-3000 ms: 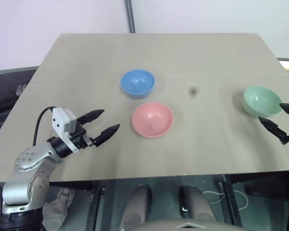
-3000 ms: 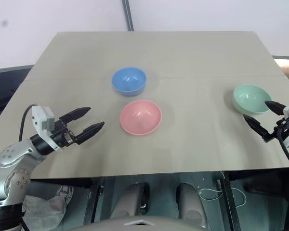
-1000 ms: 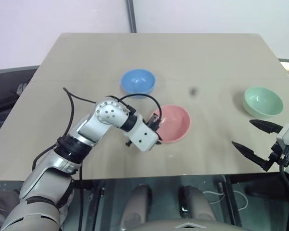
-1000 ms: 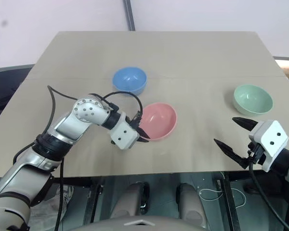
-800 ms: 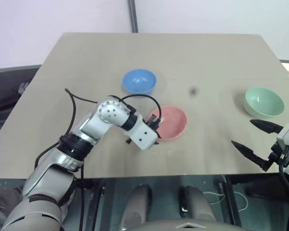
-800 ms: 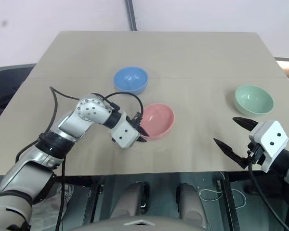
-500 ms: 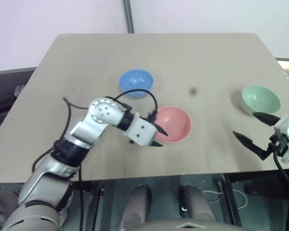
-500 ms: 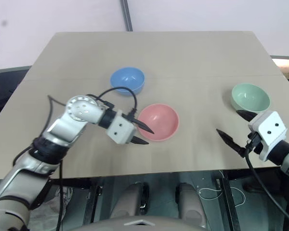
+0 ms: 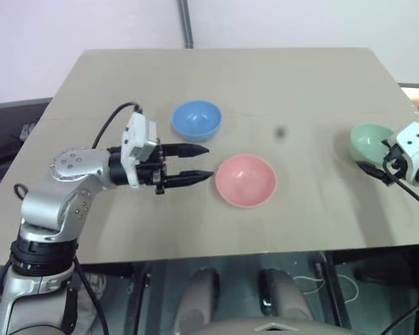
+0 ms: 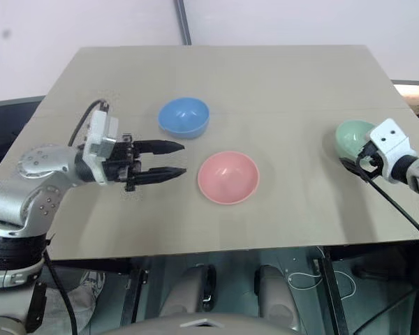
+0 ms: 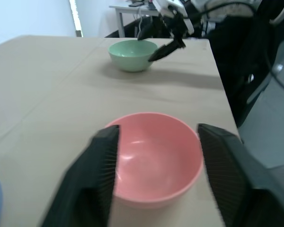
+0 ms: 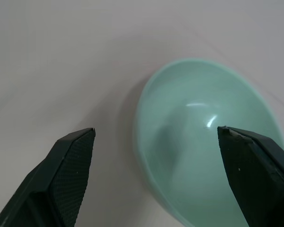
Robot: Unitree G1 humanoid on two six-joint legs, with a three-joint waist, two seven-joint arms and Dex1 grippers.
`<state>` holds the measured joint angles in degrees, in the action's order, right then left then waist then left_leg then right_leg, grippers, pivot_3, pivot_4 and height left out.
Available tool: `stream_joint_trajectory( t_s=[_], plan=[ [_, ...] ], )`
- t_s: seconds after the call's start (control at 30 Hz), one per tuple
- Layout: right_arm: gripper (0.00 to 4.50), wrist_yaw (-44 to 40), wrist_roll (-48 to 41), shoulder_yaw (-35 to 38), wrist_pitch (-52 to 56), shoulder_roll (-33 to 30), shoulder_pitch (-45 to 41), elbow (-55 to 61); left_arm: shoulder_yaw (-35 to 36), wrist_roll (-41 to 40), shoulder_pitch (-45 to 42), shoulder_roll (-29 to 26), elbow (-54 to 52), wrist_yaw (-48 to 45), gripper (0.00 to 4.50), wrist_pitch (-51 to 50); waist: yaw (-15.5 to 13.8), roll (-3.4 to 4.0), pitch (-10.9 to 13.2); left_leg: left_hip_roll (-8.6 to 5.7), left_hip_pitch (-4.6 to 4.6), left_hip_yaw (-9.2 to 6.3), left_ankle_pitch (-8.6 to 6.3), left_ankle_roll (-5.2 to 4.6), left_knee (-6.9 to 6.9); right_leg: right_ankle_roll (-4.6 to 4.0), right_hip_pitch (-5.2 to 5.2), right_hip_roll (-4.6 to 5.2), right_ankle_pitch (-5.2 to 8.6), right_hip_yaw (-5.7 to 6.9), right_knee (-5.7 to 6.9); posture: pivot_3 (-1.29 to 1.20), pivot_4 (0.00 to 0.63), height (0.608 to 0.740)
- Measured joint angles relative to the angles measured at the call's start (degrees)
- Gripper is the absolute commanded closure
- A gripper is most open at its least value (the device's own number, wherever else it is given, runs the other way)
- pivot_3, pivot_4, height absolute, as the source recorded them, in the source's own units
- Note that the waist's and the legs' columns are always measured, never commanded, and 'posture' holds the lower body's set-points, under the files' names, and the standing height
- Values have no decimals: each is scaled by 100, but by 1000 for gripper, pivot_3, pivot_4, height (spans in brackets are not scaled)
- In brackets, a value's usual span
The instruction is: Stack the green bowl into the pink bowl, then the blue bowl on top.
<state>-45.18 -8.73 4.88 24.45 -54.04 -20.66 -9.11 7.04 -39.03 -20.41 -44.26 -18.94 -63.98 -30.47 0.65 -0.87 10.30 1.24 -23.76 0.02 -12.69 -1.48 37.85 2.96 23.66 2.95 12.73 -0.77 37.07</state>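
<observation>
With both grippers' fingers spread, the right gripper (image 12: 156, 161) could nudge the small mint-green plastic bowl (image 12: 203, 142) away instead of straddling its rim; the left gripper (image 9: 195, 162) holds nothing.

On the plain beige table (image 9: 300, 84), the far-left bowl is sky-blue (image 9: 196, 119), the middle one is salmon-pink (image 9: 246, 181), and the right one is pale mint-green (image 9: 369, 137). All three bowls are unpatterned.

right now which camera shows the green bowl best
The right wrist view: the green bowl is seen close, between the open right pincer. The head views show it partly hidden behind that arm; the left wrist view shows it far off.
</observation>
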Motion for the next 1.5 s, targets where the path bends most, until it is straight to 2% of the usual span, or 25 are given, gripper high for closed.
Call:
stream_joint_trajectory(
  t_s=[0.17, 0.2, 0.23, 0.3, 0.4, 0.5, 0.63, 0.73, 0.77, 0.87, 0.93, 1.03, 1.17, 1.23, 1.27, 1.3, 1.33, 1.5],
  plan=[
    [0, -360, 387, -519, -231, 18, -749, -1101, 266, -367, 26, 188, -237, 476, 908, -165, 2, 0, 0, 0, 1, 3, 0, 0, 0, -6, 1, -2, -8, -4, 0, 0, 150, 740],
    [408, -370, 396, -523, -234, 18, -754, -1132, 273, -389, 26, 190, -245, 481, 851, -165, 0, 0, 0, 0, 0, 3, 0, 0, 0, -6, 1, -2, -8, -4, 0, 0, 150, 740],
    [527, -398, 439, -586, -274, 43, -832, -1285, 329, -453, 38, 212, -266, 498, 851, -165, 4, 0, 0, 0, 1, 4, 0, 0, 0, -6, 1, -2, -9, -6, 0, 0, 150, 740],
    [1284, -436, 567, -695, -388, 141, -1015, -1634, 392, -622, 44, 283, -322, 509, 851, -159, 13, 0, 0, -1, 3, 13, 0, 0, 0, -5, 1, -1, -10, -14, 0, 0, 150, 740],
    [2863, -438, 753, -814, -619, 165, -1147, -1969, 396, -742, 88, 354, -400, 539, 851, -159, 14, 0, 0, -1, 3, 14, 0, 0, 0, -4, 2, -1, -11, -15, 0, 0, 150, 740],
    [4152, -447, 852, -855, -832, 165, -1155, -2008, 399, -788, 105, 408, -412, 572, 851, -147, 13, 0, 0, -1, 3, 13, 0, 0, 0, -4, 2, -2, -11, -14, 0, 0, 150, 740],
    [4152, -638, 818, -805, -922, 30, -896, -1141, 416, -773, 178, 468, -408, 582, 851, -7, 9, 2, 1, 0, 0, 13, 0, 0, -1, 3, 6, -2, -15, -15, 1, 0, 150, 740],
    [4152, -1077, 40, -459, -172, -86, -353, 939, 471, -645, 365, 462, -282, 597, 851, 122, 20, 6, 2, 5, 1, 11, 0, 0, -13, 18, 14, -8, -24, -17, 2, 0, 150, 740],
    [4152, -1109, -66, -414, -71, -94, -320, 1194, 482, -617, 384, 459, -263, 597, 851, 136, 21, 7, 3, 5, 0, 9, 0, 0, -13, 18, 14, -8, -24, -16, 2, 0, 150, 740],
    [4152, -1254, -1212, -191, 1177, -181, -309, 3425, 569, -405, 565, 407, 25, 506, 851, 354, 12, 7, 2, 13, 4, -3, 0, 1, -19, 21, 13, -13, -20, -5, 2, 0, 150, 740],
    [4152, -1194, -1593, -218, 1624, -175, -378, 4228, 592, -277, 611, 402, 210, 468, 851, 496, -11, -3, -3, 13, 2, -7, 0, 1, -18, 5, 12, -12, -2, 3, -3, 0, 150, 740],
    [4152, -1079, -1721, -679, 1905, -77, -444, 4799, 594, -83, 624, 383, 523, 356, 851, 722, -53, -5, -3, 11, -3, -4, 0, 1, -2, 5, 9, 10, -3, 1, -5, 0, 150, 740],
    [4152, -983, -1619, -1251, 1913, 104, -611, 4874, 593, -24, 563, 332, 728, 207, 851, 828, -47, -8, -2, 9, -7, -7, 0, 1, 6, 0, 11, 20, -8, -14, -12, 0, 150, 740],
    [3520, -942, -1613, -1443, 1920, 271, -738, 4862, 590, -20, 477, 327, 790, 167, 851, 835, -43, -8, -2, 8, -8, -7, -1, 1, 6, -6, 11, 19, -14, -12, -12, 0, 150, 740],
    [3382, -921, -1669, -1552, 1937, 531, -831, 4801, 591, -7, 452, 321, 822, 163, 851, 851, -31, -10, -3, 6, -8, -6, -1, 1, 0, -8, 11, 12, -15, -5, -11, 0, 150, 740],
    [2760, -903, -1696, -1579, 1946, 630, -843, 4764, 584, 9, 447, 322, 829, 163, 851, 851, -28, -10, -3, 6, -8, -6, -1, 1, -2, -9, 12, 10, -15, -4, -11, 0, 150, 740],
    [2446, -897, -1695, -1678, 1922, 751, -843, 4662, 582, 29, 446, 322, 837, 161, 851, 851, -24, -10, -3, 5, -8, -5, -1, 1, -8, -10, 13, 7, -15, -2, -11, 0, 150, 740],
    [102, -782, -1452, -1976, 1719, 1029, -841, 4373, 572, 106, 336, 322, 923, 102, 851, 853, -21, -10, -3, 5, -8, -2, -1, 1, -11, -9, 12, 4, -14, 3, -11, 0, 150, 740]
  ],
)
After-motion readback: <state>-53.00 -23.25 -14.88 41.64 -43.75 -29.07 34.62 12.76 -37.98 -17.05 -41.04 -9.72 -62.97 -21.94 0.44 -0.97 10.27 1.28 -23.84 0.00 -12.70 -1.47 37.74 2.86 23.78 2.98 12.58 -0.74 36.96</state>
